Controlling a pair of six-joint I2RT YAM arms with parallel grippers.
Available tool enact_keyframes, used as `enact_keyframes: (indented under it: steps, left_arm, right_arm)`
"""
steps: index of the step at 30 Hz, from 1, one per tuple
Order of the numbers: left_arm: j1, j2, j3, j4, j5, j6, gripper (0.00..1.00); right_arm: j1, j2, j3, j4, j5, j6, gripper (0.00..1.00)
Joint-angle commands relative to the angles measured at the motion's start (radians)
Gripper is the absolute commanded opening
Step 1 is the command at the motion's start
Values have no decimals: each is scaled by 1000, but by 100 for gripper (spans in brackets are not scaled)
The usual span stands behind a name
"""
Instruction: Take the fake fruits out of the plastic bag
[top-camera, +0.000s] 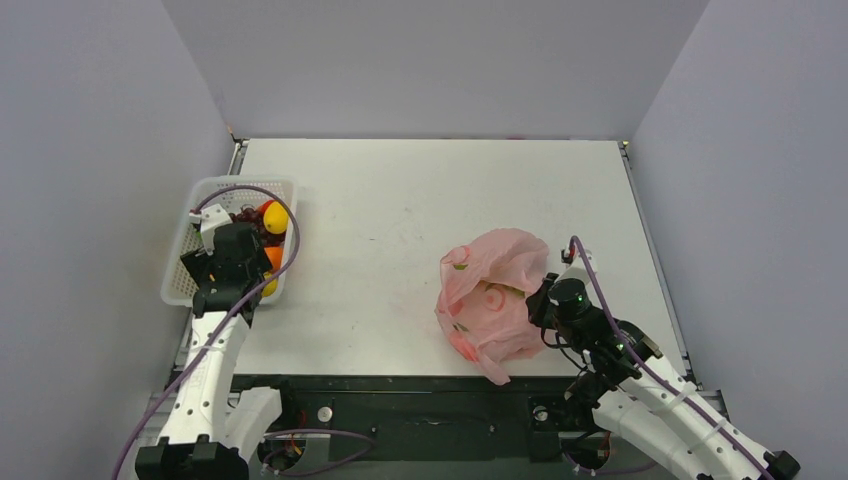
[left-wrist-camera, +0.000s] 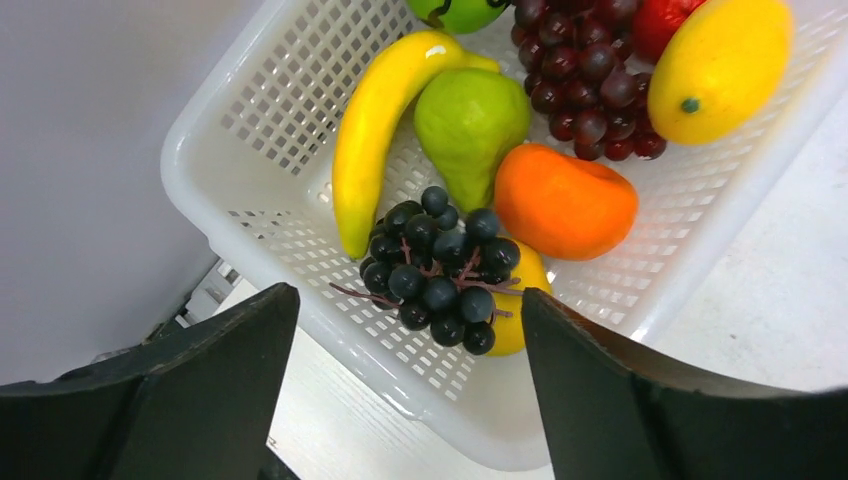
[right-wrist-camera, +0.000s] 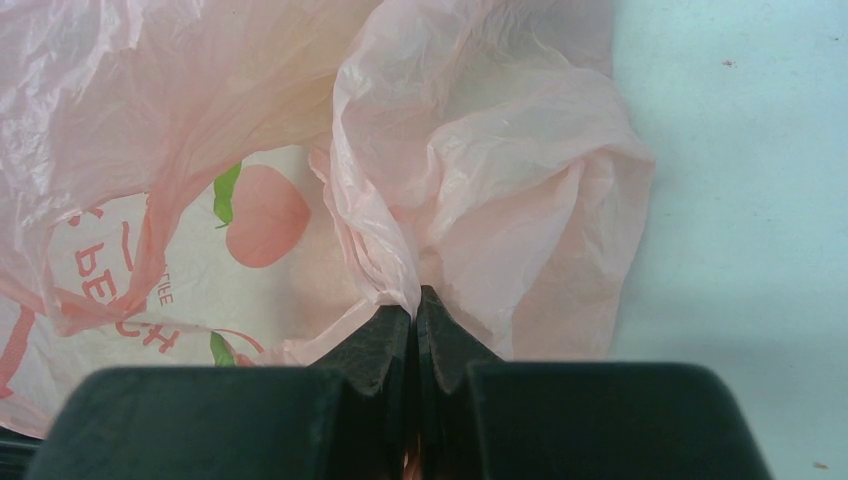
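The pink plastic bag (top-camera: 492, 298) lies crumpled on the table right of centre, and it fills the right wrist view (right-wrist-camera: 300, 180). My right gripper (top-camera: 541, 298) is shut on a fold of the bag's film (right-wrist-camera: 415, 300). No fruit shows inside the bag. My left gripper (top-camera: 232, 262) is open and empty above the near end of the white mesh basket (left-wrist-camera: 440, 390). In the basket lie a banana (left-wrist-camera: 375, 120), a green pear (left-wrist-camera: 468, 125), an orange fruit (left-wrist-camera: 562, 200), dark grapes (left-wrist-camera: 440, 268), red grapes (left-wrist-camera: 585, 75) and a lemon (left-wrist-camera: 722, 65).
The basket (top-camera: 190, 240) stands at the table's left edge by the grey side wall. The table's black front rail (top-camera: 400, 385) runs along the near edge between the two arm bases.
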Motion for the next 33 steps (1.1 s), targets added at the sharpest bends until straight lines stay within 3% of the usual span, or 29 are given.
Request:
enact_keyframes:
  steps: [1, 5, 10, 14, 16, 18, 23, 26, 29, 33]
  left_arm:
    - [7, -89, 35, 21, 73, -27, 86]
    - [7, -146, 76, -30, 247, -58, 88]
    - [5, -182, 79, -29, 665, -168, 83]
    - [-6, -217, -6, 94, 1010, -342, 79]
    - [-52, -250, -70, 214, 1104, -450, 77]
    - [-144, -289, -109, 317, 1109, -519, 77]
    - [-484, -331, -122, 427, 908, -519, 78]
    - [-616, -300, -133, 484, 846, -500, 77]
    - [-748, -238, -147, 583, 791, -485, 76]
    - [-881, -130, -140, 664, 744, -460, 75]
  right_arm:
    - [-8, 4, 48, 55, 3, -8, 0]
    - [-7, 23, 83, 78, 20, -18, 0]
    - [-8, 88, 141, 126, -2, -35, 0]
    - [-8, 162, 173, 216, -119, -65, 0]
    - [-7, 204, 187, 253, -205, -93, 0]
    - [-3, 243, 203, 282, -301, -120, 0]
    - [48, 280, 205, 342, -467, -189, 0]
    - [190, 302, 245, 310, -504, -246, 0]
    - [316, 323, 266, 264, -495, -281, 0]
    - [332, 279, 202, 172, -291, -206, 0]
